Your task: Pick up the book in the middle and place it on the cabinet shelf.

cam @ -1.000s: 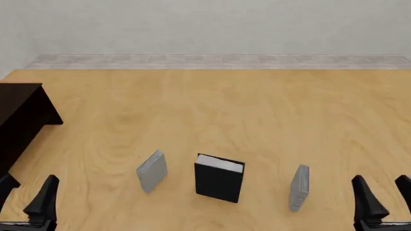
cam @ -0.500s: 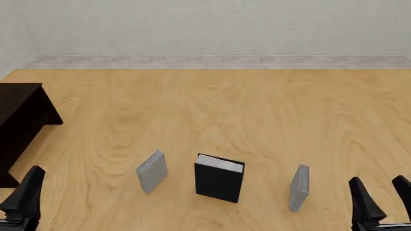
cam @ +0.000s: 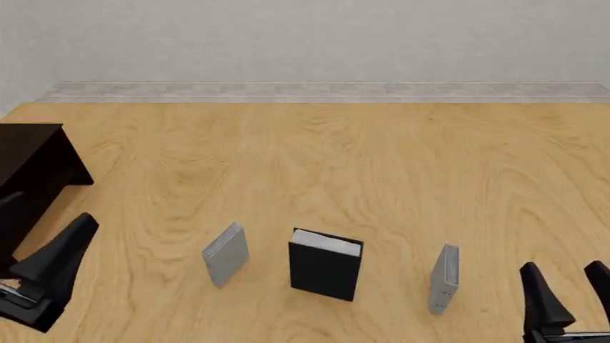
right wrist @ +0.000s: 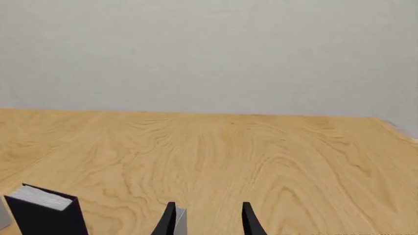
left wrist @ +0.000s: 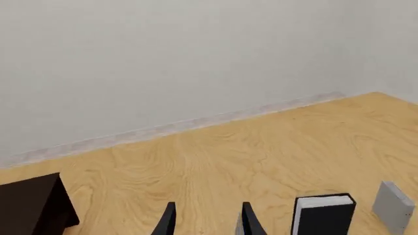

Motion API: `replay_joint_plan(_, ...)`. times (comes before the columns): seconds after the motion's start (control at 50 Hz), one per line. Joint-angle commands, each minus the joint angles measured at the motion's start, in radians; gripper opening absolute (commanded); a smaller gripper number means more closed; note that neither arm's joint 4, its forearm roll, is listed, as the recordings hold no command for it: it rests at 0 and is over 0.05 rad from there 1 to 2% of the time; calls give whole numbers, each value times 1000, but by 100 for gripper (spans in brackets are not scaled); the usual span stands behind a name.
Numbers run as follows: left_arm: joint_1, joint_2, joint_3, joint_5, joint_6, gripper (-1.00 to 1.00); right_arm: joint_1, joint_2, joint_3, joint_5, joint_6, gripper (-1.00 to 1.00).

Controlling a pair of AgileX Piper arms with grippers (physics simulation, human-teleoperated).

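Observation:
The book [cam: 325, 266], thick and black with white page edges, stands upright at the table's front middle, between two thin grey books. It also shows in the left wrist view [left wrist: 323, 215] and the right wrist view [right wrist: 46, 210]. The dark cabinet shelf [cam: 28, 171] stands at the table's left edge, and a corner of it shows in the left wrist view [left wrist: 33, 205]. My left gripper [cam: 38, 239] hangs open and empty just in front of the cabinet, well left of the book. My right gripper [cam: 572, 293] is open and empty at the front right.
One thin grey book [cam: 226, 254] stands left of the black one, the other [cam: 444, 277] right of it, close to my right gripper. The right one shows between the right fingers [right wrist: 181, 219]. A pale wall runs behind the table.
My left gripper has risen and moved forward toward the cabinet, turning to face the books. The right gripper has barely shifted. The books have not moved.

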Motion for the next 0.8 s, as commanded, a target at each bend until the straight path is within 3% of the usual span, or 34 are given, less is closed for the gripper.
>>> replay_joint_plan(0.02,-152,193,-130,6,62,100,-10,-1,-4,6,2,100)
replay_joint_plan(0.1,-206,290,-178,32,13,100,-6,-1,1,-1,6,100)
replay_joint_plan(0.16,-234,315,-193,29,78,100,-5,-1,-2,1,6,100)
replay_joint_plan(0.28,-251,417,-234,21,124,100,-4,-1,-3,2,5,100)
replay_joint_plan(0.38,-341,544,-264,-11,195,100,-4,-1,4,-4,13,100)
replay_joint_plan(0.6,-437,711,-355,-4,181,100,6,0,3,1,19,100)
replay_joint_plan(0.8,-498,846,-460,54,235,100,13,0,5,2,17,100)
